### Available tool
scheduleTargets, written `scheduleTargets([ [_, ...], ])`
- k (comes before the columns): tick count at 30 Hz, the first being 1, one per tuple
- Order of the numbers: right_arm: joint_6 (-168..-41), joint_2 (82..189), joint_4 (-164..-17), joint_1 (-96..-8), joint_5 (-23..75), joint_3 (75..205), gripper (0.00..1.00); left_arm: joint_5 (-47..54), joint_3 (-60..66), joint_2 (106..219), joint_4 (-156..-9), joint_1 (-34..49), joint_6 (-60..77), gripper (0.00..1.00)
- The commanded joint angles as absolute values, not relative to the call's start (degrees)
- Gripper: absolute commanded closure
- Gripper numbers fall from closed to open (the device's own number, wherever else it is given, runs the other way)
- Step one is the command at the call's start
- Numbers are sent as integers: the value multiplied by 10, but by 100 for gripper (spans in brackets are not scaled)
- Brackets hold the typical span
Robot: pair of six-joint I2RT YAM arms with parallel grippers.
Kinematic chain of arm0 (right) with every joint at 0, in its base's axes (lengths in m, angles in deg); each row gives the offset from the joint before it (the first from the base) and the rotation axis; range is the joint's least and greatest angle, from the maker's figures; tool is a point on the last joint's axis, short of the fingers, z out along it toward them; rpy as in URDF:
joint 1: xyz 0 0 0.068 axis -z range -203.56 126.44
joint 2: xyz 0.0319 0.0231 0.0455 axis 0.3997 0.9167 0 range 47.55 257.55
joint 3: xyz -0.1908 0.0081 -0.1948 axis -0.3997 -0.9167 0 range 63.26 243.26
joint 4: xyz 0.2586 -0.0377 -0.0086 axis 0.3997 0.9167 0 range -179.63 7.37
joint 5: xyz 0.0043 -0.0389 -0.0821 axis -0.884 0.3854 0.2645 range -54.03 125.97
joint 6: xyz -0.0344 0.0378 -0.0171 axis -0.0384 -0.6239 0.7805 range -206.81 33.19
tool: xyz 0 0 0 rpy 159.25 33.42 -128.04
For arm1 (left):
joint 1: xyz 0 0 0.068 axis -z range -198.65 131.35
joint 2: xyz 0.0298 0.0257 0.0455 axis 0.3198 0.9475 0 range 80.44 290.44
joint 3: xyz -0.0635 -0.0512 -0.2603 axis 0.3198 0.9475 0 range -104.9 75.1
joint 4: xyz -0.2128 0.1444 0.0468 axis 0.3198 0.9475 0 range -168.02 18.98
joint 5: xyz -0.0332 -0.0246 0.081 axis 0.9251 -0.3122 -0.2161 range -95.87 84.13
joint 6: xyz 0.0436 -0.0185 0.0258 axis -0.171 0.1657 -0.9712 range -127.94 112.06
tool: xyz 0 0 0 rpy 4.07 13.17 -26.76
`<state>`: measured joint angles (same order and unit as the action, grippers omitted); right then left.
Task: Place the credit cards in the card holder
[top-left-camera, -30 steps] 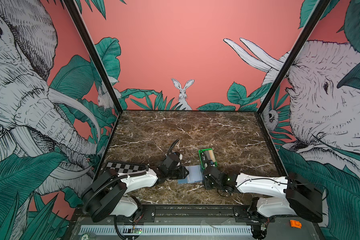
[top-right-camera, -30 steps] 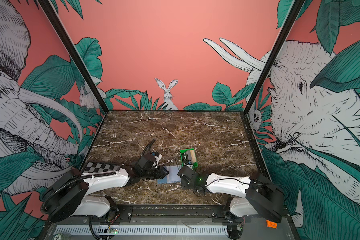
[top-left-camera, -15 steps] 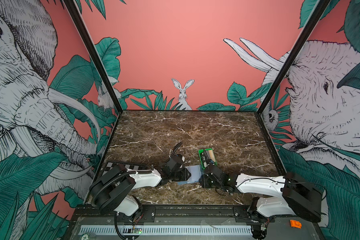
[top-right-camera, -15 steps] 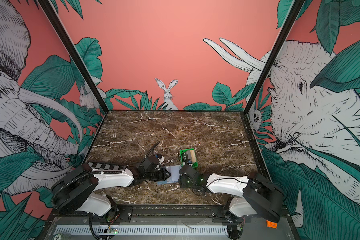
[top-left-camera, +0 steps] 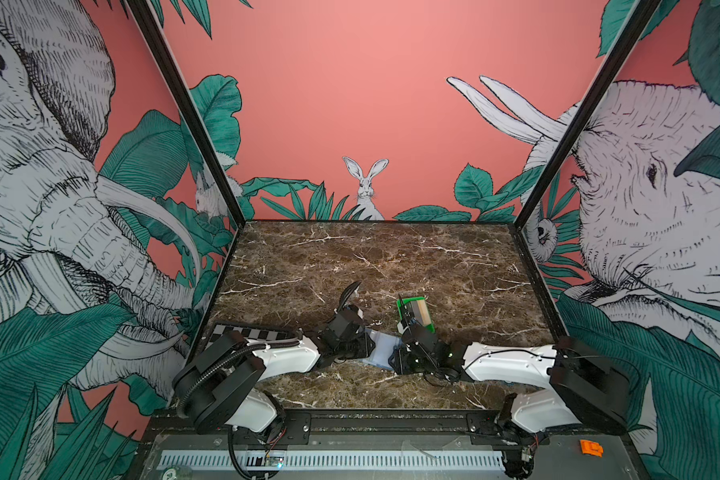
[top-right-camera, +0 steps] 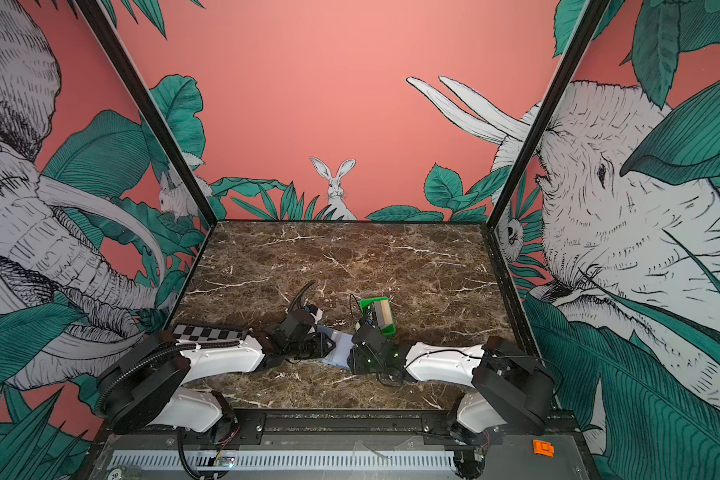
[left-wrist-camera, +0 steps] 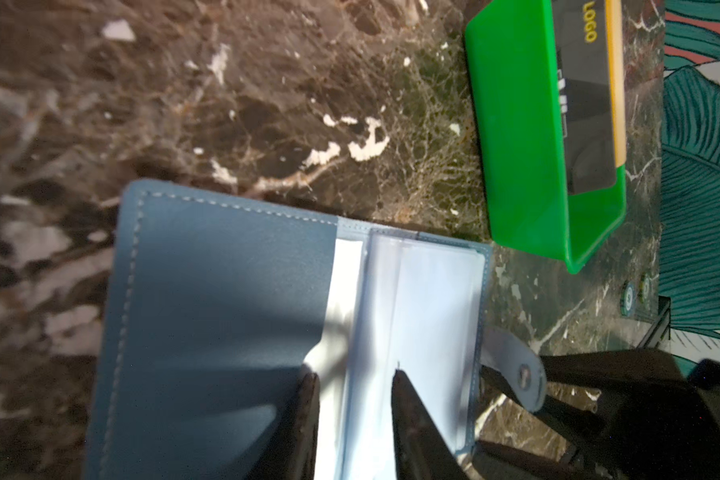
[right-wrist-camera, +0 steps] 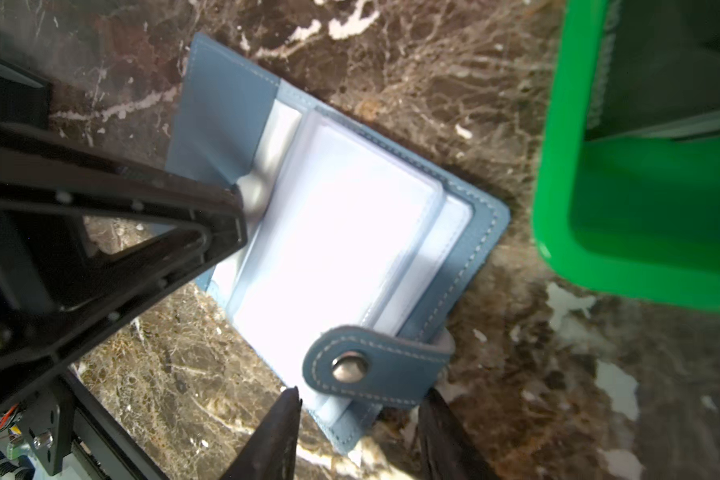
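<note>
Pressing the open holder (left-wrist-camera: 225, 291) flat, your left gripper (left-wrist-camera: 352, 386) rests on the fold with its fingers a little apart, likely to keep the sleeves (right-wrist-camera: 341, 232) showing. Your right gripper (right-wrist-camera: 358, 419) is apart too, around the tab (right-wrist-camera: 375, 365). The cards (left-wrist-camera: 587, 104) wait in the tray (left-wrist-camera: 516, 145) near the holder.

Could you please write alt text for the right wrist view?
An open slate-blue card holder lies on a marble table, clear sleeves up, its snap tab near the open fingers of the right hand. The left hand touches its inner fold; a green tray sits beside it.
</note>
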<state>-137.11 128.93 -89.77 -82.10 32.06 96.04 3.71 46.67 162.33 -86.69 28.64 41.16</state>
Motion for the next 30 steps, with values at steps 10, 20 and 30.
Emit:
scheduleTargets([
  [10,-1355,1199,-814,-820,370,965,53,29,500,1615,-841,275,402,68],
  [20,-1348,1236,-868,-820,338,1011,53,45,504,1626,-866,274,394,70],
  [30,-1368,1338,-919,-815,320,1036,53,49,507,1629,-863,274,395,70],
])
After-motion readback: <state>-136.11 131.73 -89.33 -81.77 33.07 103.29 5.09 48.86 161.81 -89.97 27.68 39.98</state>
